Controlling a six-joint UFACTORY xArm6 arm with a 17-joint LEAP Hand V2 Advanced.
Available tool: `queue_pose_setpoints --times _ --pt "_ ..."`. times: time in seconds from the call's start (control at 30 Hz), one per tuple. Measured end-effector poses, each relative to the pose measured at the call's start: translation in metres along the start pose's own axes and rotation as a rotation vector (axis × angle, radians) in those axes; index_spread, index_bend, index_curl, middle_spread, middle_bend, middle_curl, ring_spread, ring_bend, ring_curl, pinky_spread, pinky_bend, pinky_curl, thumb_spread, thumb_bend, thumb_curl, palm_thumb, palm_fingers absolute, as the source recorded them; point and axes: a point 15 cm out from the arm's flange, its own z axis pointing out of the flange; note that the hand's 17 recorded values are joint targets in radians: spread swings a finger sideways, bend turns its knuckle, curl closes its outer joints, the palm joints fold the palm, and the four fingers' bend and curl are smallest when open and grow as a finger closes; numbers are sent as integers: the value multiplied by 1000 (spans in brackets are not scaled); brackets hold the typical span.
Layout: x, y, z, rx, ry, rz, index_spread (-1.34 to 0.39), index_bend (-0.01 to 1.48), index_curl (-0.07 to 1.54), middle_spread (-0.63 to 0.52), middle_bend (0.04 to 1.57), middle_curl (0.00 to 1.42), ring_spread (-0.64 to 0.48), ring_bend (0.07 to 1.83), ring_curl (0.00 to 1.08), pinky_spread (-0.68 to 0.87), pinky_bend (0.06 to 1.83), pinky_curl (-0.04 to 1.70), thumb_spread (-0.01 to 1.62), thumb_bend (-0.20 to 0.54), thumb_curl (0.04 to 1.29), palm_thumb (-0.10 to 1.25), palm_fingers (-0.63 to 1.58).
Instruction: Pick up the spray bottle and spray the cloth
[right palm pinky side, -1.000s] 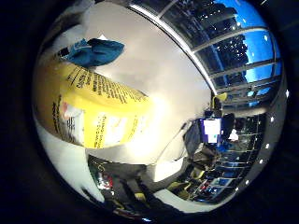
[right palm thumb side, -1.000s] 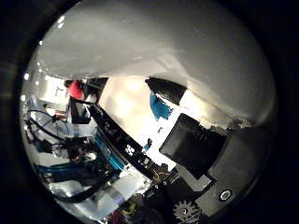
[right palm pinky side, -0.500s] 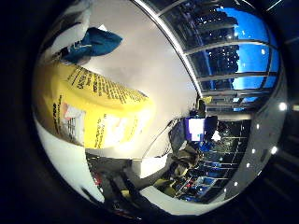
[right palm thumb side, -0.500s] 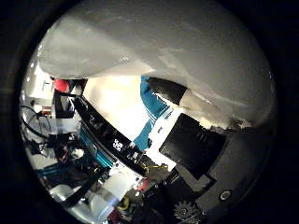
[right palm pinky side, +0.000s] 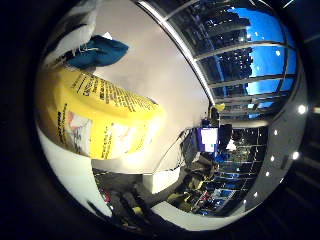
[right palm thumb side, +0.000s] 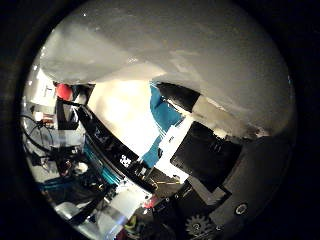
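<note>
The spray bottle (right palm pinky side: 100, 115), white with a yellow label, fills much of the little finger side palm view, close to the palm. Its white body (right palm thumb side: 160, 45) fills the thumb side palm view above my right hand (right palm thumb side: 215, 150). The hand's black and white fingers (right palm thumb side: 185, 97) are curled against the bottle and hold it above the table. The blue cloth (right palm pinky side: 98, 52) lies on the white table (right palm pinky side: 165, 80) beyond the bottle. The thumb side palm view shows a part of the cloth (right palm thumb side: 160, 118) behind a finger.
A red object (right palm thumb side: 64, 92) and dark equipment (right palm thumb side: 85, 160) stand past the table's edge. A lit screen (right palm pinky side: 212, 137) and large framed windows (right palm pinky side: 240, 50) lie beyond the table's far side.
Both views have shifted a little, so the hand has turned with the bottle. More of the blue cloth shows in the thumb side palm view than one second ago. The grip looks unchanged.
</note>
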Motion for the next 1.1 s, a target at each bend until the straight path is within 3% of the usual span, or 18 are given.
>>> queue_pose_setpoints --times 0.3,0.5,0.7,1.1 --pt "-8 1 21 -36 -32 62 -232 1145 916 -129 1409 772 -244 1338 876 -93 1012 1631 1080 -13 620 1021 1102" --pt "-8 -22 0 34 -78 135 -232 1146 915 -129 1409 772 -245 1336 879 -90 1013 1626 1073 -14 623 1016 1101" --pt "-42 -56 -27 132 -275 261 -232 1145 914 -129 1408 771 -243 1338 878 -95 1013 1623 1073 -13 630 1010 1103" --pt "-131 -131 -97 368 -734 356 -232 1145 913 -129 1408 771 -241 1341 873 -108 1014 1621 1073 -13 637 1008 1103"
